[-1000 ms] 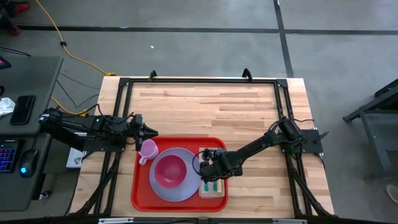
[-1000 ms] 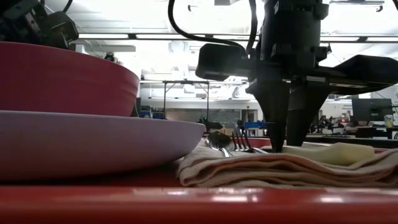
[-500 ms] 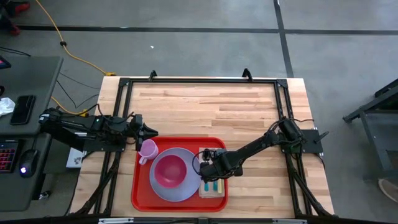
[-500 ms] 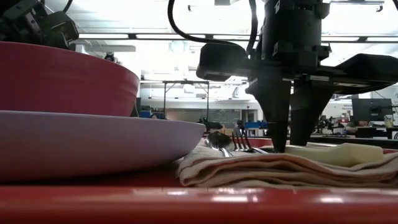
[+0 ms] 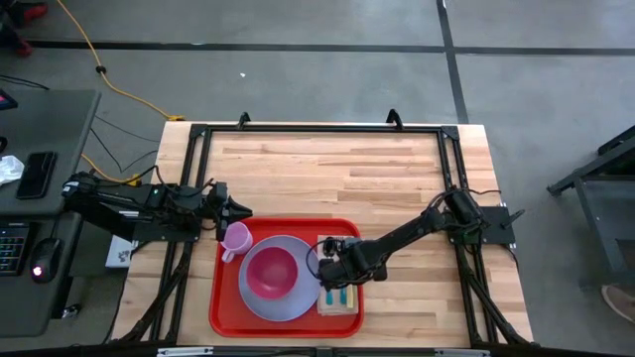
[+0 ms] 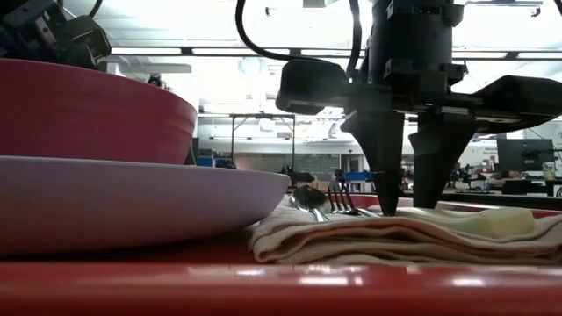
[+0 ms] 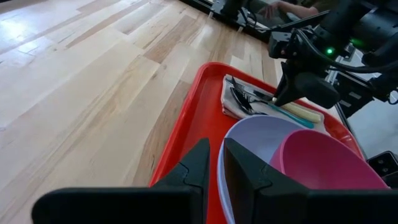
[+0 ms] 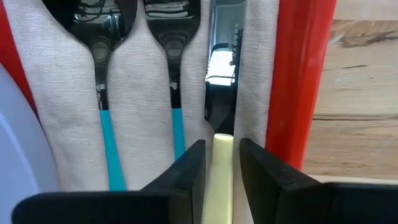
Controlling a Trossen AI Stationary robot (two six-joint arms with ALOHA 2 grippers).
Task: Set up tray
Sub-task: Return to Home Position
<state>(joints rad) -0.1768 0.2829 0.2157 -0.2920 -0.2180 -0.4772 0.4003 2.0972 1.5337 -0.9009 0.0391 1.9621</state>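
The tray (image 5: 226,311), smooth red plastic with round corners and a low rim, lies at 6 o'clock on the table (image 5: 327,169), which is made of pale wood strips. On the tray sits a round lilac plate (image 5: 272,310) with a glossy pink bowl (image 5: 270,274) in it. A small pink cup (image 5: 236,238) stands in the tray's 10 o'clock corner.

At 3 o'clock of the plate lies a beige woven napkin (image 8: 140,112). It carries a spoon (image 8: 102,37) and a fork (image 8: 174,37), both with teal handles, and a knife (image 8: 222,62) with a cream handle.

The right gripper (image 8: 222,148) points down over the napkin. Its fingers stand a little apart on both sides of the knife handle and do not press it. The left gripper (image 7: 216,149) hangs just off the tray at 10 o'clock, its fingers drawn together and empty.

From above, the right gripper covers the heads of the cutlery. In the low view, plate and bowl are cut off.

A grey concrete floor with dark lines and a yellow cable (image 5: 109,74) surrounds the table.
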